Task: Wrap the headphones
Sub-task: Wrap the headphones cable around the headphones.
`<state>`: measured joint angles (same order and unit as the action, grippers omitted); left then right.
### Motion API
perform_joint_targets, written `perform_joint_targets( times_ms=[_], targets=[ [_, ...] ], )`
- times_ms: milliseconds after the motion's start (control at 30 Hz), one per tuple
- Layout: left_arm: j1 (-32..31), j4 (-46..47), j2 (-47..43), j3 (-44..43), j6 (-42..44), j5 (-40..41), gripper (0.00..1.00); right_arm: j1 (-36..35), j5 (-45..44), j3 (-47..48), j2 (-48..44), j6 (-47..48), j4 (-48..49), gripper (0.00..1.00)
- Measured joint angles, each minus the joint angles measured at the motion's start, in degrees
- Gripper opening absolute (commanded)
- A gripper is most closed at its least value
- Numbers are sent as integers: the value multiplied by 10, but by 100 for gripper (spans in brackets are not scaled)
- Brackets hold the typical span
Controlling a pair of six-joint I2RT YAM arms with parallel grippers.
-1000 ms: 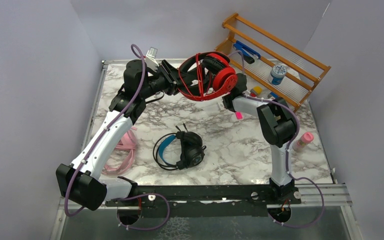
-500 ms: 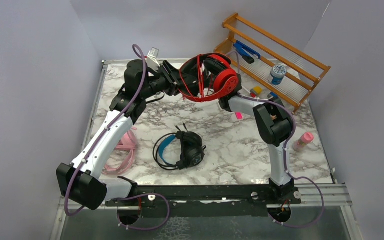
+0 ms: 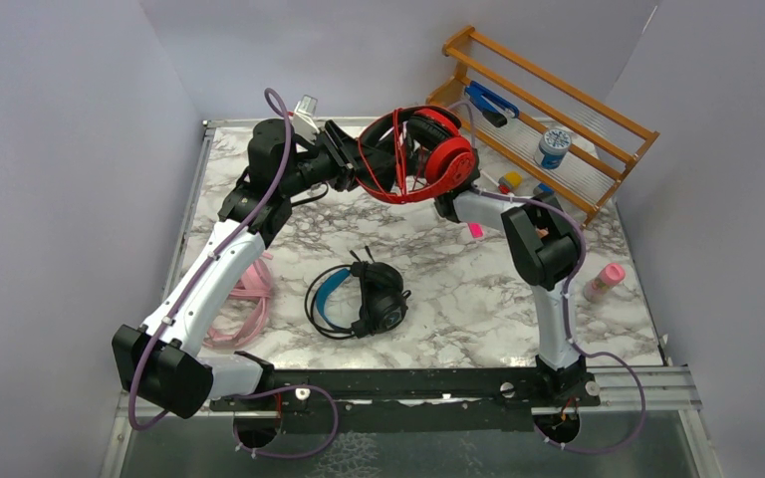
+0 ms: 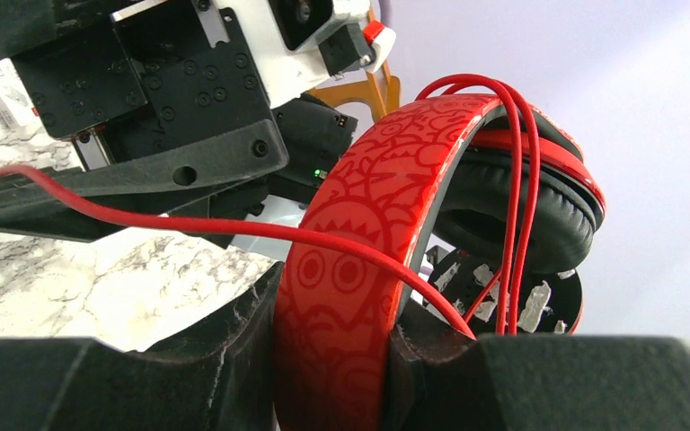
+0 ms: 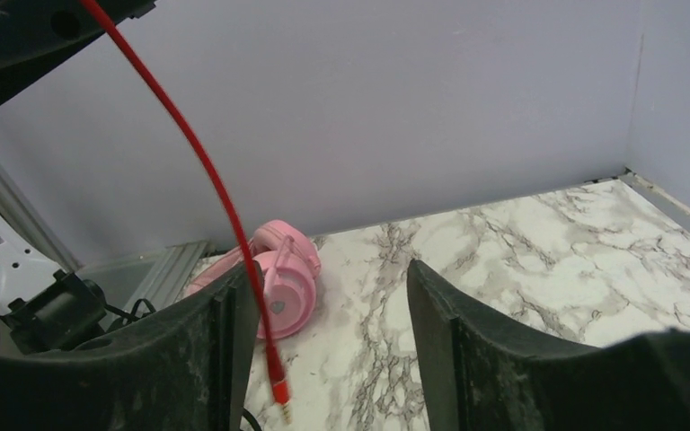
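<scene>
The red headphones (image 3: 428, 154) hang in the air over the back of the table. My left gripper (image 3: 359, 164) is shut on their patterned red headband (image 4: 359, 269), and cable loops run over the band and ear cup. The right gripper (image 5: 332, 278) sits just below them, mostly hidden in the top view. Its jaws stand open. The loose red cable (image 5: 207, 171) dangles between them close to the left finger (image 5: 225, 341), and its plug (image 5: 280, 395) hangs free. The pink headphones (image 3: 244, 299) lie at the left edge. The black headphones with the blue band (image 3: 364, 299) lie mid-table.
A wooden rack (image 3: 558, 110) stands at the back right with a blue-capped jar (image 3: 554, 147) and small items on it. A pink bottle (image 3: 608, 279) stands near the right edge. Grey walls close in the left, back and right sides.
The right arm has shifted a little to the left, toward the raised headphones. The left arm and the red headphones have barely moved.
</scene>
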<state>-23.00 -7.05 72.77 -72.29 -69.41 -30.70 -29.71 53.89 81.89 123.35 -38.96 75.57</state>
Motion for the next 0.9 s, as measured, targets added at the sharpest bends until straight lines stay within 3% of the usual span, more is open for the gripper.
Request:
perform_joint_targets(
  times_ms=[267,467,900],
  targets=[
    [0,0,0,0,0,0,0,-6,0,-2,8,-33,21,38],
    [0,0,0,0,0,0,0,-7,-12,-33,7,-85,73,2],
    [0,0,0,0,3,-1,0,-5,-138,-106,-72,-158,87,0]
  ],
)
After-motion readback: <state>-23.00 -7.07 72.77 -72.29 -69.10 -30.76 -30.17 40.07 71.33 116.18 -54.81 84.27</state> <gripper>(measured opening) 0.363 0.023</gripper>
